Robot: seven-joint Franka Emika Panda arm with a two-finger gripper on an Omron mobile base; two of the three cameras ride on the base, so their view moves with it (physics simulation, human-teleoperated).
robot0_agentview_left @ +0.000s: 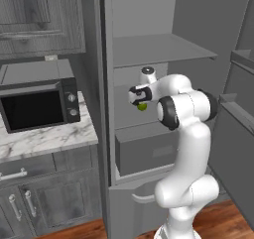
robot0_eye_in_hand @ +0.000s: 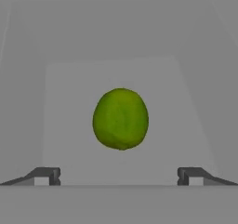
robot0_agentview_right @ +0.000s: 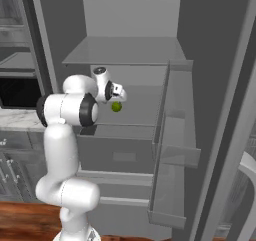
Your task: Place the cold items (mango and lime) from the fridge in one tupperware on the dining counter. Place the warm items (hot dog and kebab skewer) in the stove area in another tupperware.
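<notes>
Early stage: tool (robot0_eye_in_hand: pixel 119 176) spread wide and empty, lined up on the lime (robot0_eye_in_hand: pixel 121 119) sitting mid-shelf in the open fridge (robot0_agentview_left: pixel 163 49), not yet grasped, nothing visibly packed.

Kitchen, rendered, flat even light. Floor (robot0_agentview_left: pixel 225 223): reddish-brown wood planks. Left side: black microwave (robot0_agentview_left: pixel 39 103) with two round knobs stands on a counter (robot0_agentview_left: pixel 49 139) with white, grey-veined marble top. Below it, grey panelled cabinets (robot0_agentview_left: pixel 49 203) with pale bar handles. Above the microwave, a grey panelled wall cabinet (robot0_agentview_left: pixel 42 20) with wood-grain texture.
</notes>
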